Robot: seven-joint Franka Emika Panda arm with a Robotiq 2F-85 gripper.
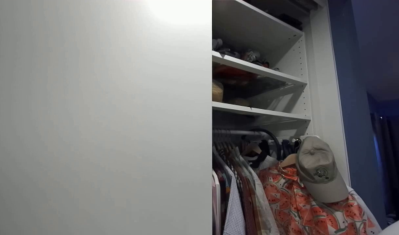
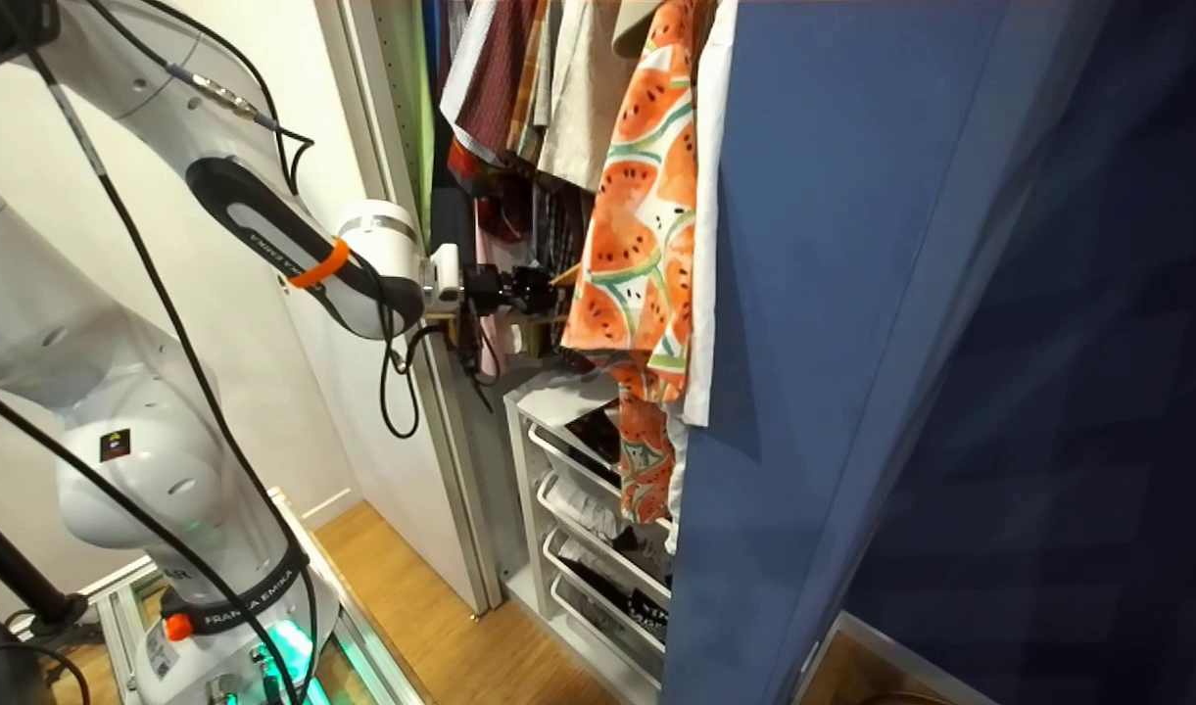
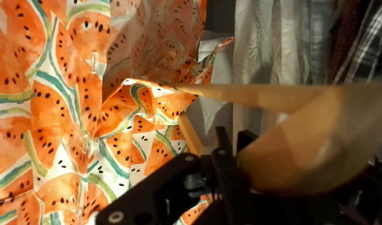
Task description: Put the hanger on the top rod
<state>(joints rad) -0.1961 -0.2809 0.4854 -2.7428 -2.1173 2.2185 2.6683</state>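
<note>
My gripper (image 2: 539,286) is in the wardrobe opening, beside the orange watermelon-print shirt (image 2: 637,206). In the wrist view its fingers (image 3: 233,137) are close together on a wooden hanger (image 3: 287,150), whose blurred body covers part of the right finger. The hanger's far end goes into watermelon-print cloth (image 3: 147,103). The shirt also shows in an exterior view (image 1: 290,202), on its own wooden hanger (image 1: 289,160) with a khaki cap (image 1: 317,169) near the hook. The top rod (image 1: 238,132), a thin bar under the lowest visible shelf, bears several hangers. My gripper is out of that view.
Several shirts (image 1: 238,195) hang close together left of the watermelon shirt. White shelves (image 1: 261,111) are above the rod. A white drawer unit (image 2: 529,490) stands below. A blue panel (image 2: 813,294) bounds the opening, and a pale door (image 1: 101,117) blocks much of an exterior view.
</note>
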